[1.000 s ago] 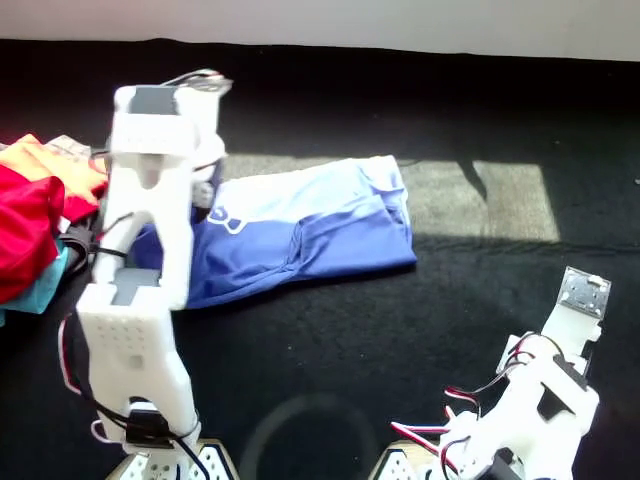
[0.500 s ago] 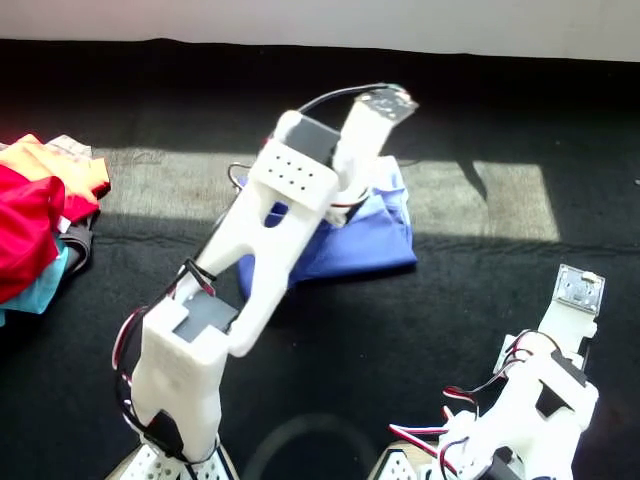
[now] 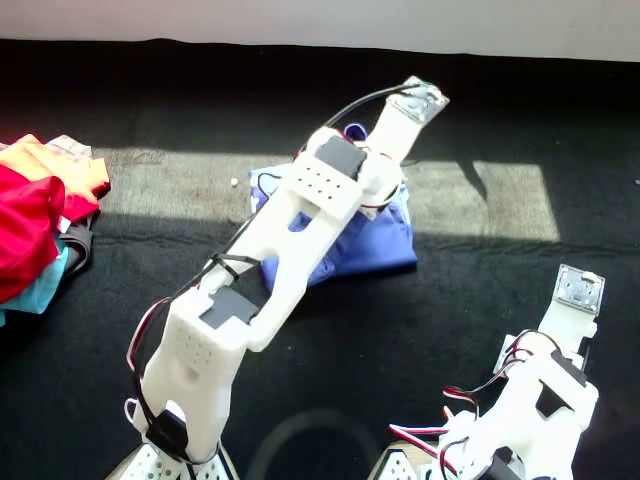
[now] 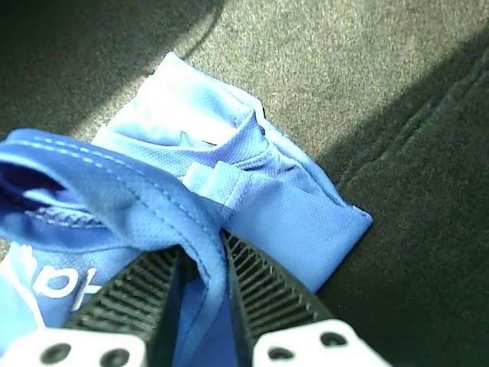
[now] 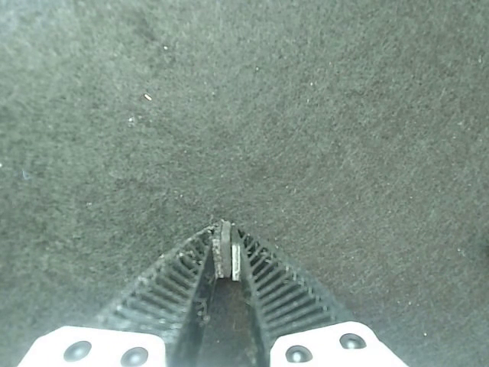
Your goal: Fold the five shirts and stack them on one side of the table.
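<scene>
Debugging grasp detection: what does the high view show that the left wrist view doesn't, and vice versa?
High view: pile of red, orange and teal shirts at the table edge; right arm. Left wrist view: left gripper pinching a raised fold of cloth. Both: blue shirt on the black table cover.

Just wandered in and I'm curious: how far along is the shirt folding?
Early, it seems: nothing looks stacked yet. In hand: the left tool pinches the blue shirt, partly doubled over. Left: the rumpled heap of red and orange shirts farther off; the right tool sits shut.
</scene>
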Motion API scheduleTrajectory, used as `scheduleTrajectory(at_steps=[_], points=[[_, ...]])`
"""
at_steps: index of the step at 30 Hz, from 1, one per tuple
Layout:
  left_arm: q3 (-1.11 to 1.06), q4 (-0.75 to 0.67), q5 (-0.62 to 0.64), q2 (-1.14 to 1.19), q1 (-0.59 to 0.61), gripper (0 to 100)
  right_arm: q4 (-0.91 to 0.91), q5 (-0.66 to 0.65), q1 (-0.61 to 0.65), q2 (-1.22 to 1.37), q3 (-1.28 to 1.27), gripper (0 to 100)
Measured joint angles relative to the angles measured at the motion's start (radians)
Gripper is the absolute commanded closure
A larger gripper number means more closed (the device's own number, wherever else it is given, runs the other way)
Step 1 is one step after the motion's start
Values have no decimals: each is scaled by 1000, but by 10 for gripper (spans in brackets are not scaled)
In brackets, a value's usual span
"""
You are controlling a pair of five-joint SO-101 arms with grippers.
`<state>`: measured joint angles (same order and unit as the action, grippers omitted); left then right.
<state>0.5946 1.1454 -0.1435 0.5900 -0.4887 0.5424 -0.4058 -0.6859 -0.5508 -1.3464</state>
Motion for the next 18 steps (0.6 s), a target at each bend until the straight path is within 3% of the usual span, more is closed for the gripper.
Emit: scheduleTrajectory(at_steps=[10,16,18], points=[[0,-109,0,15,-12,983,0,0,0,0,0,992],[0,-109,0,17,-49,790,0,0,0,0,0,992],[0,-109,0,17,-52,774,0,0,0,0,0,992]])
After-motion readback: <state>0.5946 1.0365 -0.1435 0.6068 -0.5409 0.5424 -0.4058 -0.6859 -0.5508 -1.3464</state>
